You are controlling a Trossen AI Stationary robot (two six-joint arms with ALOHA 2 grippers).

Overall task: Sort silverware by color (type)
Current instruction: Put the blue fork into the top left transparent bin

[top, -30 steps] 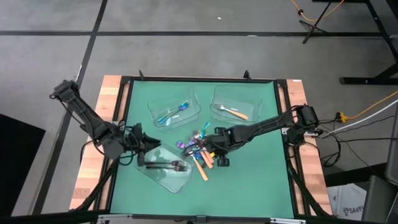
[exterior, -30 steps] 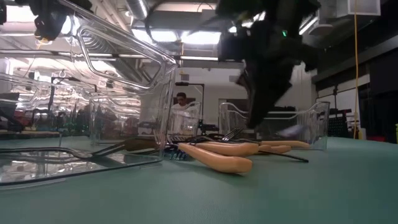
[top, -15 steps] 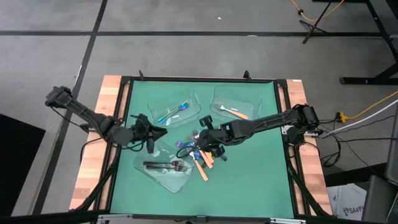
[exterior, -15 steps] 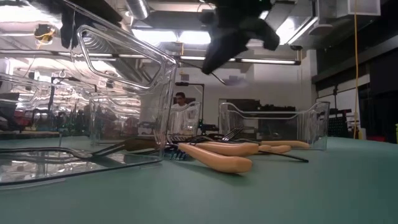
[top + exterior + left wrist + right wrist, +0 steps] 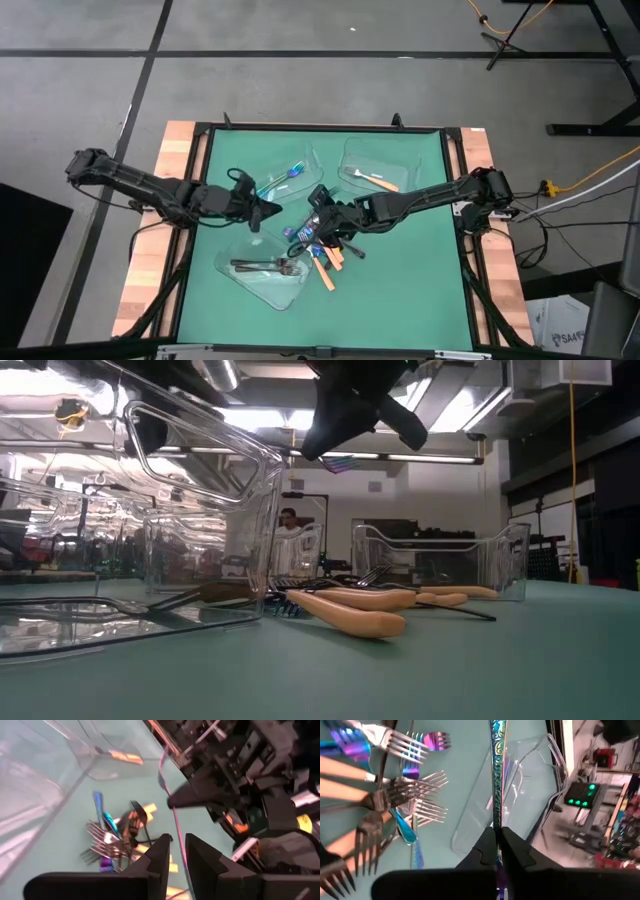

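Silverware lies heaped near the middle of the green table: iridescent forks, orange-handled pieces and dark forks tangled together, with the orange handles trailing toward five o'clock in the high view. The right gripper hangs well above the pile's eleven o'clock edge, its fingers pressed together on one iridescent utensil, whose patterned handle runs straight out from between the pads in the right wrist view, lifted clear of the mat. The left gripper reaches in from nine o'clock, near the right one and level with it; its fingers stand slightly apart with nothing between them, and its wrist view looks past them onto the other arm and the same raised utensil. Three clear trays surround the heap. The tray at eleven o'clock holds blue-teal pieces, the tray at one o'clock holds an orange-handled one, and the tray at seven o'clock holds dark forks. In the low view, the gripper with the utensil shows high above the table, and a person stands far off in the room behind.
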